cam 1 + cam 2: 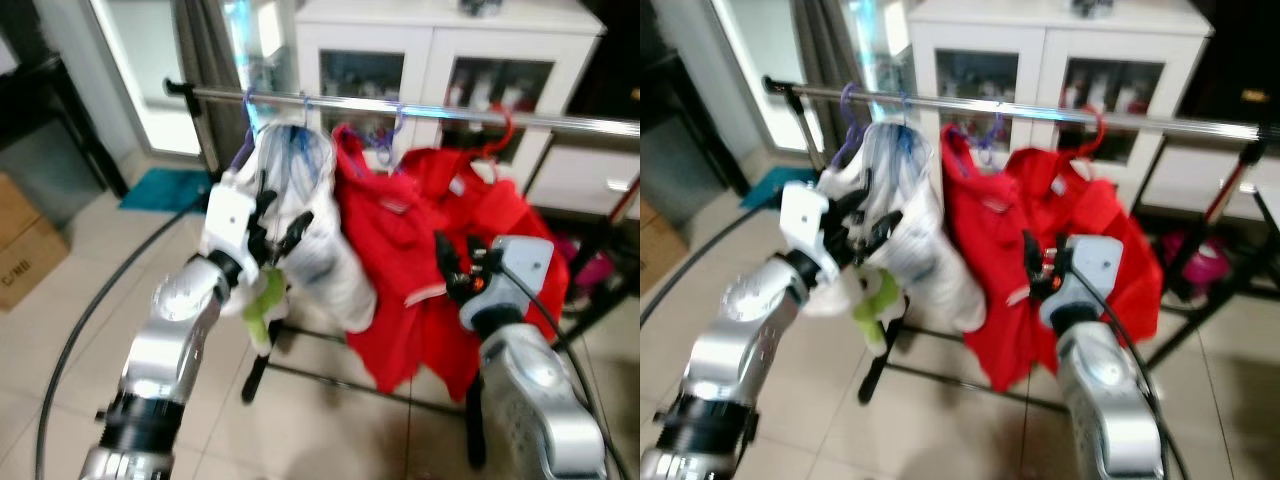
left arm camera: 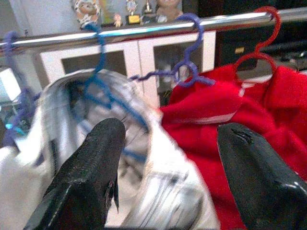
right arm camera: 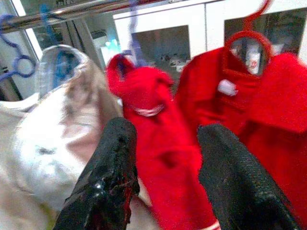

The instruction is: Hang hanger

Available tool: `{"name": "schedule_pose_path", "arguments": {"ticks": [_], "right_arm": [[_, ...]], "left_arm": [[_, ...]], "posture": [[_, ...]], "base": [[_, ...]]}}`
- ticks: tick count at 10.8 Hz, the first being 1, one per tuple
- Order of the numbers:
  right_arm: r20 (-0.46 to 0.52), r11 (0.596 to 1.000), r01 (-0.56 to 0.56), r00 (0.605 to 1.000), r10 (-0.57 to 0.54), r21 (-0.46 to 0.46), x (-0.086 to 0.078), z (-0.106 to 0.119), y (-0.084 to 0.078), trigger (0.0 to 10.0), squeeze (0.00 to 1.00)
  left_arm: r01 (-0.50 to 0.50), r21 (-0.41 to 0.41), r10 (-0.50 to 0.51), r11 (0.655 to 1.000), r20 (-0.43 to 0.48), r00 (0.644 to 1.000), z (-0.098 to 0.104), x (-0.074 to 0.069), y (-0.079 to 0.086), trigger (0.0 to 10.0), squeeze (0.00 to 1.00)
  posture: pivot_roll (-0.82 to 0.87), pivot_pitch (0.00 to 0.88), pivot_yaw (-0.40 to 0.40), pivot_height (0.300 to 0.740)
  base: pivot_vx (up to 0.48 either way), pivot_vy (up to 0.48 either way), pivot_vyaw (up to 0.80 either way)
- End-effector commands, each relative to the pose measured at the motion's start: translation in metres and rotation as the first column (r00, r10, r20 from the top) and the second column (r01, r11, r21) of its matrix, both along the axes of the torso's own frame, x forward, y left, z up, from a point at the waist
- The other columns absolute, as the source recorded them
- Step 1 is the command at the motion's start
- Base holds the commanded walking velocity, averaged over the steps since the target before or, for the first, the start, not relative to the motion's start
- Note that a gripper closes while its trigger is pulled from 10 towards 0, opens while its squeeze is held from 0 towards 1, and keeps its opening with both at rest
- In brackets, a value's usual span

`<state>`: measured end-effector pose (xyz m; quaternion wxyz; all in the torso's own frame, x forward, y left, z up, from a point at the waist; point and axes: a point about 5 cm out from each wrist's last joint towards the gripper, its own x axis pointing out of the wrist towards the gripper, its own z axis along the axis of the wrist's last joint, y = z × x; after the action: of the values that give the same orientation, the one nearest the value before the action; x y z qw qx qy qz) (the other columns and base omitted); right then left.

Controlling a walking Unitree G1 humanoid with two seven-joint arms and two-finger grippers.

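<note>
White cabinet (image 1: 440, 60) (glass doors), cardboard box (image 1: 25, 240)

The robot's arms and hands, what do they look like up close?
Both arms are rounded shiny silver shells with black joint rings. The left hand has a white boxy wrist block and two long black fingers with a rough, grainy surface. The right hand has a silver-grey block with a small orange-red spot and a black cable looping along the forearm.

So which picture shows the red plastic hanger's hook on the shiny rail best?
The left wrist view: the red plastic hanger sits close and sharp, its hook curled over the shiny metal rail. The right wrist view cuts the hook's top off. Both eye views show it small and blurred above the red garment.
</note>
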<state>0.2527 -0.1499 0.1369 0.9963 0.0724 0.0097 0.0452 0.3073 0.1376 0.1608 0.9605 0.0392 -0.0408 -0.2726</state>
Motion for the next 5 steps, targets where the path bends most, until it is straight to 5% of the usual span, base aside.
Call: {"name": "schedule_pose_path", "arguments": {"ticks": [1,4,5], "right_arm": [[0.017,1.0,-0.003,1.0,0.003,-0.02,0.0019,0.005,0.0015,10.0,0.0],[-0.019,0.997,0.012,1.0,-0.013,-0.078,0.0021,-0.0009,-0.0006,10.0,0.0],[-0.02,0.994,0.035,0.999,-0.037,-0.106,0.0018,-0.0018,-0.0021,10.0,0.0]], "left_arm": [[-0.027,0.016,0.027,1.0,0.003,1.0,0.0005,0.0011,0.0057,10.0,0.0],[-0.035,0.015,0.035,0.999,-0.004,0.999,-0.0009,0.0005,0.0063,10.0,0.0],[-0.042,-0.001,0.042,0.999,-0.022,0.999,-0.0023,0.0003,0.0058,10.0,0.0]], "posture": [[-0.19,0.0,0.067,0.74],[-0.19,0.0,0.069,0.74],[-0.19,0.0,0.07,0.74]], "base": [[0.0,0.33,0.0],[0.0,0.334,0.0],[0.0,0.0,0.0]]}}
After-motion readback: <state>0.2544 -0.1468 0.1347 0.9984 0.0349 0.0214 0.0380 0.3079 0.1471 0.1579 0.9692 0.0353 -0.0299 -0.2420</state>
